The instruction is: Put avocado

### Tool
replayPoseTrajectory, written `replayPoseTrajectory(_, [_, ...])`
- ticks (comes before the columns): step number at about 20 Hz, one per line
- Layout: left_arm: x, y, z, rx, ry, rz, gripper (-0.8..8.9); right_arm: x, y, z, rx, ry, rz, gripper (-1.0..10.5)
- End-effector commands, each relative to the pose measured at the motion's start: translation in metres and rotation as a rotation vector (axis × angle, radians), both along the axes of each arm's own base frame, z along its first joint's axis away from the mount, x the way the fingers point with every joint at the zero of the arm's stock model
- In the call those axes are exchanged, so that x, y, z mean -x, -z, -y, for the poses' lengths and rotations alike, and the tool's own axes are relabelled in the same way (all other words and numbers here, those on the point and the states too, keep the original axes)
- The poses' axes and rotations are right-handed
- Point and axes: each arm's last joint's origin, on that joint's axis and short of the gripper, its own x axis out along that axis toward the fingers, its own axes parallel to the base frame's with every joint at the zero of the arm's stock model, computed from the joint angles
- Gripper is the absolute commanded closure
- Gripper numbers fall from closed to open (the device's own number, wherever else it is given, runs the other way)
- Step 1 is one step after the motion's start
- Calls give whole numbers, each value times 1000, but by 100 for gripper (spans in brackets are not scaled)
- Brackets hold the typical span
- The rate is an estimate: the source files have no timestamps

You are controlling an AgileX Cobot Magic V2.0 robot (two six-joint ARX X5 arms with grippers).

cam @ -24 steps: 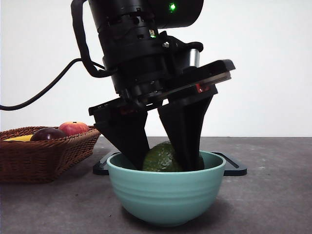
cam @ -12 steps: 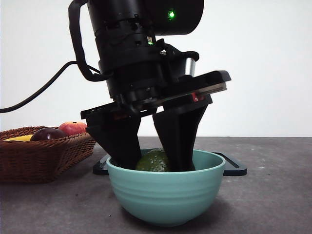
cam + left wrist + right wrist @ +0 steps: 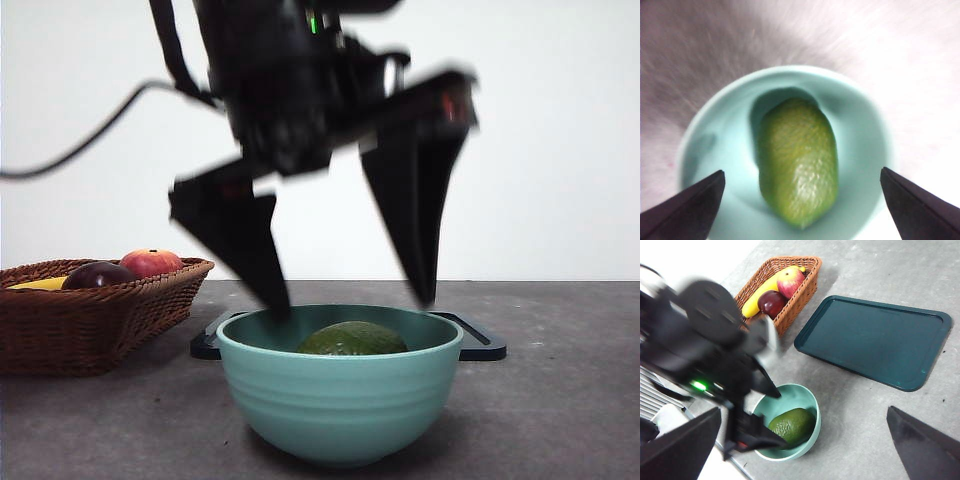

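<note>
The dark green avocado point(image 3: 352, 339) lies inside the teal bowl point(image 3: 340, 400) at the front of the table. It also shows in the left wrist view point(image 3: 797, 167) and the right wrist view point(image 3: 791, 426). My left gripper point(image 3: 350, 298) is open and empty, just above the bowl's rim, its jaws spread wide to either side of the avocado without touching it. In the left wrist view the bowl point(image 3: 860, 130) fills the picture between the jaws. My right gripper point(image 3: 800, 460) is open and empty, high above the table, away from the bowl point(image 3: 810, 407).
A wicker basket point(image 3: 95, 320) at the left holds a red-orange apple point(image 3: 150, 262), a dark maroon fruit point(image 3: 98, 275) and a banana point(image 3: 40, 284). A dark teal tray point(image 3: 875, 340) lies flat behind the bowl; its edge shows in the front view point(image 3: 480, 340).
My left gripper let go of the avocado, opened wide and rose out of the bowl. The avocado settled lower, lying in the bowl.
</note>
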Motion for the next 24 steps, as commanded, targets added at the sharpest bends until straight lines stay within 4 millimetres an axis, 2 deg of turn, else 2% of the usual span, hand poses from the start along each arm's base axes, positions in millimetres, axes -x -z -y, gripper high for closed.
replayPoseTrajectory(1, [7, -31, -2, 84, 41, 71, 312, 0, -6, 0, 0, -10, 28, 281])
replayPoseTrajectory(4, [22, -70, -26, 161, 75, 156, 313, 0, -6, 0, 0, -10, 27, 281])
replayPoseTrajectory(9, [58, -136, -87, 300, 56, 366, 315, 0, -5, 0, 1, -4, 16, 332])
replayPoseTrajectory(13, [85, -162, -132, 368, 14, 469, 320, -1, -4, -1, 4, 1, 1, 334])
replayPoseTrajectory(15, [98, -164, -155, 374, -12, 518, 320, -1, -4, -1, 4, 1, -1, 333])
replayPoseTrajectory(18, [118, -156, -188, 405, -40, 569, 322, -1, -4, -1, 4, -2, 0, 333])
replayPoseTrajectory(21, [135, -137, -213, 458, -48, 602, 322, -1, -4, -1, 6, 0, 2, 333])
replayPoseTrajectory(24, [143, -111, -226, 470, -69, 587, 322, -1, -4, -1, -7, 12, -15, 333])
